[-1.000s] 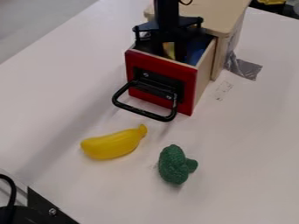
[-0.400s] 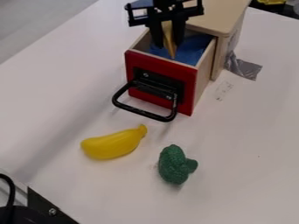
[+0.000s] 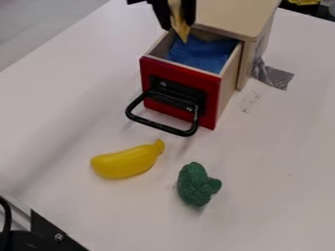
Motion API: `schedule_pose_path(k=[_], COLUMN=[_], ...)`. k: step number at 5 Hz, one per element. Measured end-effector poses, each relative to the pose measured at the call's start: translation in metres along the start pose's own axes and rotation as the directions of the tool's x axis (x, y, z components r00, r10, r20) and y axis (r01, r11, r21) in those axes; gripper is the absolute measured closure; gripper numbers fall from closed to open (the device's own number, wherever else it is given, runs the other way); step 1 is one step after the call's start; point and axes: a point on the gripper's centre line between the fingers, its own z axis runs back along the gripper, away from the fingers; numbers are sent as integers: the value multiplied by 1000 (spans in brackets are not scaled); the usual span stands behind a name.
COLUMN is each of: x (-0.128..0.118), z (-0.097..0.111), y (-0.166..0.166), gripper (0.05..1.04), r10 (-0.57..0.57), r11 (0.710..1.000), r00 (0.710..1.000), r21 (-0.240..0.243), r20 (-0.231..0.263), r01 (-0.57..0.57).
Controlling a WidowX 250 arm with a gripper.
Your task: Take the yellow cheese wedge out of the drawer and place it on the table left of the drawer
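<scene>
While we see the gripper (image 3: pixel 177 23) at the frame's top, pinching a tapered yellowish thing (image 3: pixel 180 30), its long axis runs nearly upright, tip down over the open drawer (image 3: pixel 227 84). Blue cloth (image 3: pixel 206 53) lies lower right of it, behind the red front (image 3: pixel 149 73); banana (image 3: pixel 128 162) and broccoli (image 3: pixel 195 185) lie farther below.

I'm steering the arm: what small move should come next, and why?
Probably a little straight up: the gripper holds the yellow piece point-down, its tip overlapping the open drawer in this view, so clearance is uncertain.
</scene>
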Motion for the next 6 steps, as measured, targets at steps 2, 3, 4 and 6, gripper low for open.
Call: schedule_pose_path(k=[2,3,4,6], x=[30,47,69,95], z=[13,0,-19,-57], y=[31,45,54,73], gripper=[745,745,745,745], r10=[113,143,184,219], r11=[993,989,980,956], r00=[993,989,979,963], r21=[-21,18,64,163], r20=[32,42,90,156], r01=[-112,-144,-190,-244])
